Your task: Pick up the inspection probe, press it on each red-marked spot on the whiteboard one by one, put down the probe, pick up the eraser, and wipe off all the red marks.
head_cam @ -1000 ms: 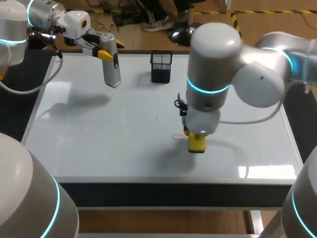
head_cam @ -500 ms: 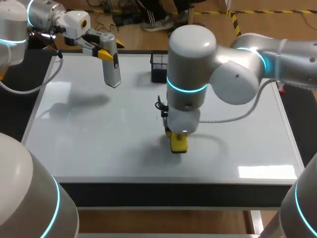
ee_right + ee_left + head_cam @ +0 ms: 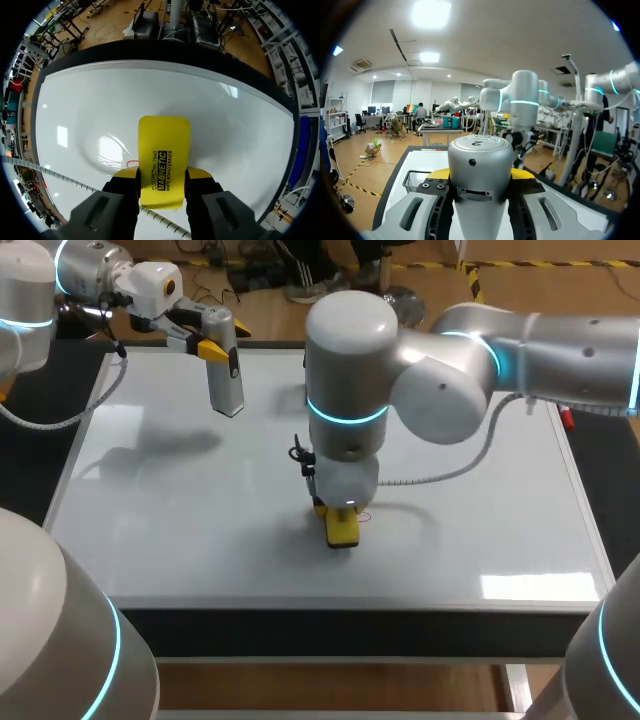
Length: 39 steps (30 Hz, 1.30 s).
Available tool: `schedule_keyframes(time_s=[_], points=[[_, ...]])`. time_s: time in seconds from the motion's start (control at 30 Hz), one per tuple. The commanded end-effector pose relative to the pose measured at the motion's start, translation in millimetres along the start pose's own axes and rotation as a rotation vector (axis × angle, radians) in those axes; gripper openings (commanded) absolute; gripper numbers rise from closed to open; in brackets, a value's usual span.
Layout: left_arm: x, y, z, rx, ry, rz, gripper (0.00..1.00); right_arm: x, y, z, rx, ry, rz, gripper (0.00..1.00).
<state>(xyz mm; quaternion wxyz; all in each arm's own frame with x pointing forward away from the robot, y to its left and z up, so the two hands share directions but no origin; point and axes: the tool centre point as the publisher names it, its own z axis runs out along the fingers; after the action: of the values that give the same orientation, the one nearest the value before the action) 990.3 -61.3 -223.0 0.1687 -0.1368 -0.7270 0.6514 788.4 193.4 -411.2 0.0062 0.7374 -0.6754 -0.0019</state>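
Observation:
The silver inspection probe (image 3: 226, 375) hangs upright over the whiteboard's (image 3: 180, 510) far left, with my left gripper (image 3: 207, 344) shut on it. In the left wrist view the probe (image 3: 480, 180) fills the gap between the yellow fingertips (image 3: 439, 174). My right arm reaches to the board's middle front, its gripper (image 3: 338, 514) shut on the yellow eraser (image 3: 342, 529), which is just above the board. In the right wrist view the eraser (image 3: 164, 157) sits between the fingers, and a faint red mark (image 3: 131, 163) shows just beside it. Part of the red (image 3: 365, 517) circle shows right of the eraser.
A black mesh holder (image 3: 417, 180) stands at the board's far edge, almost wholly hidden behind my right arm in the head view. A small red object (image 3: 568, 418) lies off the board's right edge. A coiled cable (image 3: 70, 182) runs beside the right gripper.
My right arm has swept the eraser leftward above the board, over the red circle, which is not wiped but partly hidden now. The left arm and probe have not moved.

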Motion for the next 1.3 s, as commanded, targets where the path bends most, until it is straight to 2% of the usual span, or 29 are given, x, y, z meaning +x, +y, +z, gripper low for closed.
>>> schedule_keyframes(time_s=[0.03, 0.4, 1.3], points=[[-1.3, -0.7, -0.8, 0.0, 0.005, -0.001, 0.0, 1.0, -4.8, 4.0, -0.005, 0.006, 0.001, 0.0], [-1.3, -0.7, -0.8, 0.0, 0.005, -0.001, 0.0, 12.7, -8.4, 12.2, -0.016, 0.019, 0.019, 0.0], [-1.3, -0.7, -0.8, 0.0, 0.005, -0.001, 0.0, 105.6, -17.5, 26.4, -0.052, 0.054, 0.232, 0.0]])
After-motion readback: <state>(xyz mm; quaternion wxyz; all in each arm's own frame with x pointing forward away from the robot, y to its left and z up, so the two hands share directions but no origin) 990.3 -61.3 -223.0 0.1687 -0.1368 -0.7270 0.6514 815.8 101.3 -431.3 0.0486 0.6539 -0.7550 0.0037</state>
